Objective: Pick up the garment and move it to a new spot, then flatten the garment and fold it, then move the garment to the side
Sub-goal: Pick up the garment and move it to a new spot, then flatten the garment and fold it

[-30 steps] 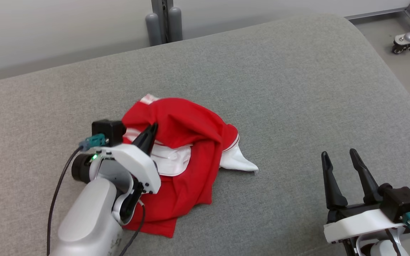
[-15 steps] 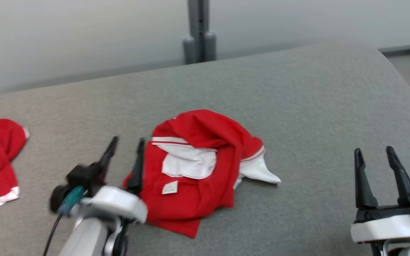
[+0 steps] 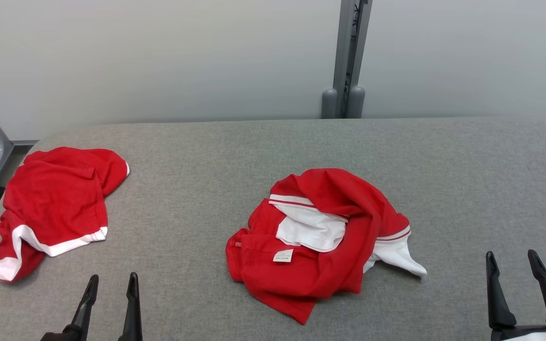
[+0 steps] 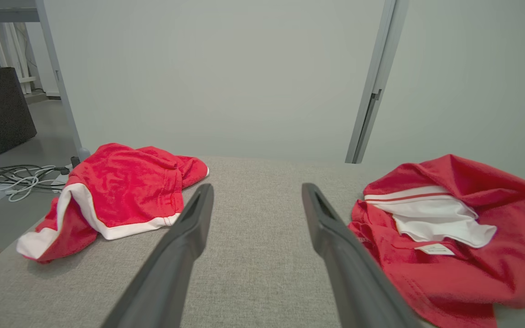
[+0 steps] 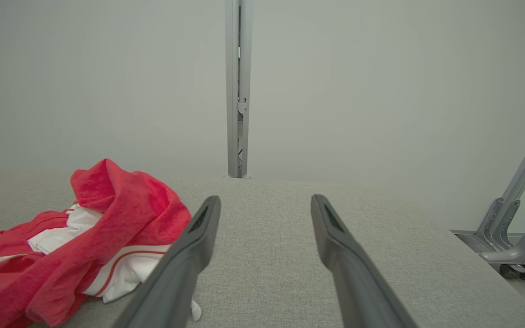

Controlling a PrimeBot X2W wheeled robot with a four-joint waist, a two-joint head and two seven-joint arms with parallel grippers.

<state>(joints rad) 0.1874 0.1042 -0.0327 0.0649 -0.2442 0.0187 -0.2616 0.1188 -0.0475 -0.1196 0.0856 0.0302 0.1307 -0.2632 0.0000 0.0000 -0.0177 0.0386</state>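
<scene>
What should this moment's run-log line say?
garment: crumpled, unfolded, mid table | left gripper: open, empty | right gripper: open, empty | second red garment: table's left edge

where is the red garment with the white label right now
The labelled red garment lies crumpled near the middle of the grey table in the head view, right of the second red garment at its left edge.

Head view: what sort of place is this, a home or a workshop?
Most likely a lab or test room, not a home: a grey cloth-covered table before a bare wall, a metal post, a wheeled metal frame and loose cables on the floor.
</scene>
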